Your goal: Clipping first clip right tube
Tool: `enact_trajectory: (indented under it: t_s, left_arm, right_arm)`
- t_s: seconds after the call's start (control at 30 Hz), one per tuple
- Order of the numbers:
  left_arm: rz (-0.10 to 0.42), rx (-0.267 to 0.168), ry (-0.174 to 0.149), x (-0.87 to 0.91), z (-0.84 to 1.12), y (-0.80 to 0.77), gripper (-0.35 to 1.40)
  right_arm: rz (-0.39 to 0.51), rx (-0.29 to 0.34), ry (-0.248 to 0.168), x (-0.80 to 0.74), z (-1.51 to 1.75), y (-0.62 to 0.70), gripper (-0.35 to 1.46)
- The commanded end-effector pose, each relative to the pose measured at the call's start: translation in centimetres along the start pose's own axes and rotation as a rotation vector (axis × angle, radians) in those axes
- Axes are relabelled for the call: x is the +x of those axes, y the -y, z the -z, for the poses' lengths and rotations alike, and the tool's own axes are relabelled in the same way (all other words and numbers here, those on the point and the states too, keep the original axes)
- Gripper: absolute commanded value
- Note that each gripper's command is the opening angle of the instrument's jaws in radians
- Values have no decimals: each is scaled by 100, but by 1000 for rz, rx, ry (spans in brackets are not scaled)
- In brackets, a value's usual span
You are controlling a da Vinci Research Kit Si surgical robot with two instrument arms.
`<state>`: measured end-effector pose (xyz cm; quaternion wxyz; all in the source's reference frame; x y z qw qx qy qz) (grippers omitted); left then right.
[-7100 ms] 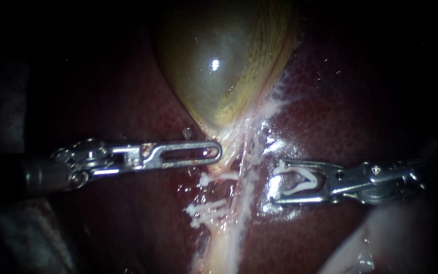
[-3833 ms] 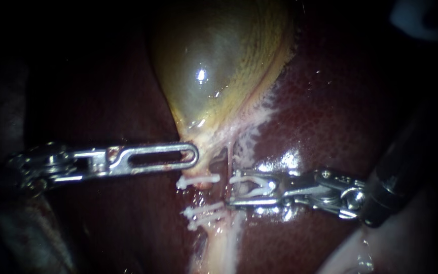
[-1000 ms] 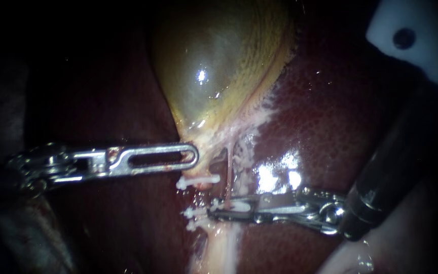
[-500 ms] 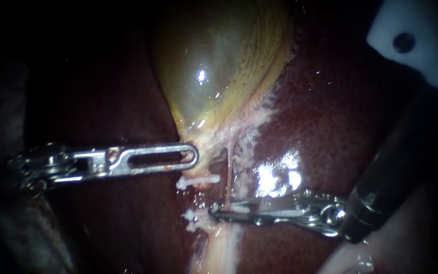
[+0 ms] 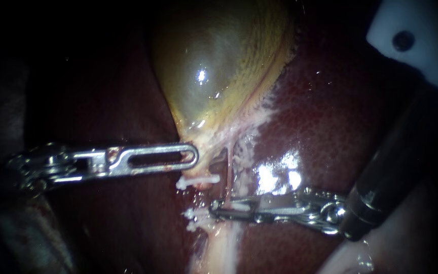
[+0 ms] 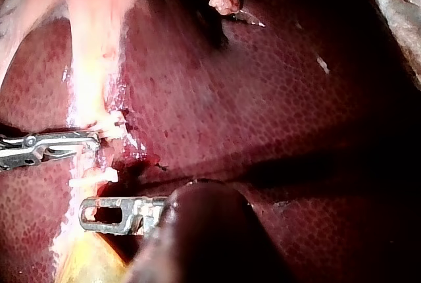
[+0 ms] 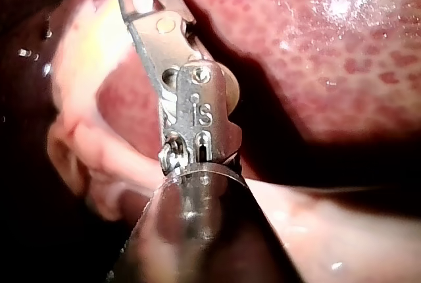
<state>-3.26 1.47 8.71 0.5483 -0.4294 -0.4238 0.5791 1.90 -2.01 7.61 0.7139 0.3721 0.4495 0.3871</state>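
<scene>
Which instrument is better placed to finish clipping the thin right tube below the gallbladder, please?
Right. The right instrument has its jaws shut on the white clip, which straddles the right tube. The left instrument lies beside the neck of the gallbladder, apart from that tube and carrying no clip.

Gallbladder lies on liver, clip on tube below.

Slotted silvery left instrument, screw-jointed silvery right instrument, dark glossy shafts.
</scene>
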Motion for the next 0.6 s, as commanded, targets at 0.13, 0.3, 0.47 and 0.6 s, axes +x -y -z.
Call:
enact_trajectory:
  t_s: [0.13,0.3,0.47,0.6]
  left_arm:
    - [0,0,0,0,0,0,-35]
    - [0,0,0,0,0,0,-35]
    - [0,0,0,0,0,0,-35]
    - [0,0,0,0,0,0,-35]
  right_arm:
    - [0,0,0,0,0,0,-35]
    - [0,0,0,0,0,0,-35]
    - [0,0,0,0,0,0,-35]
    - [0,0,0,0,0,0,-35]
